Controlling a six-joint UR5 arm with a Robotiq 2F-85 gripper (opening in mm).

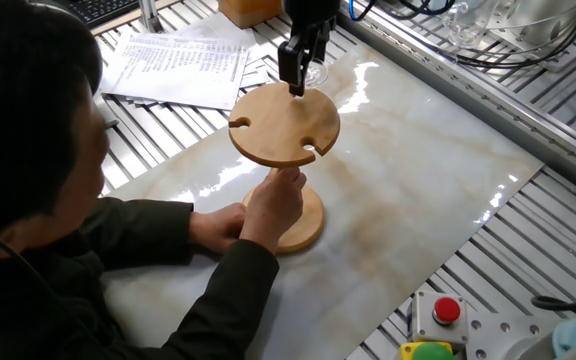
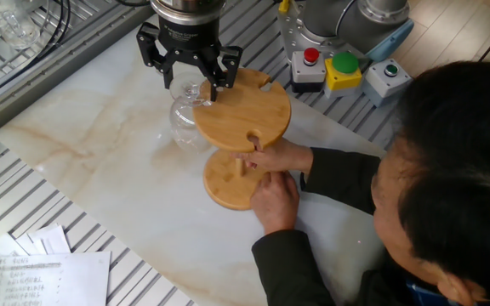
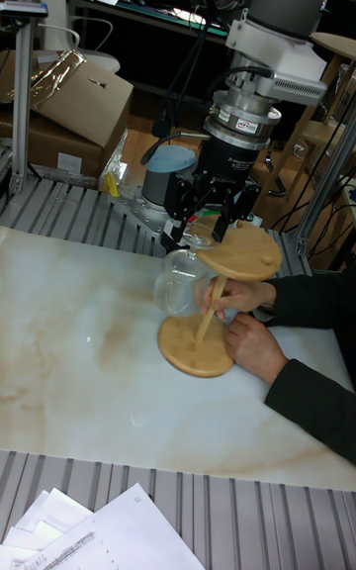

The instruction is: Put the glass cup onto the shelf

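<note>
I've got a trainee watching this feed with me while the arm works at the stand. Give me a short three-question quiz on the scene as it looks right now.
1. True or false: the glass cup hangs upside down, bowl below its foot, at the rim of the shelf.
2. What steadies the shelf? A) a clamp B) a person's hands at its post and base C) nothing
3. Fill in: the gripper holds the cup by its ____ end.

Key: 1 true, the bowl hangs beside the disc's edge, above the marble. 2 B. 3 foot; the jaws are closed around the top of the inverted glass, though the clear glass makes the exact contact hard to see.
</note>
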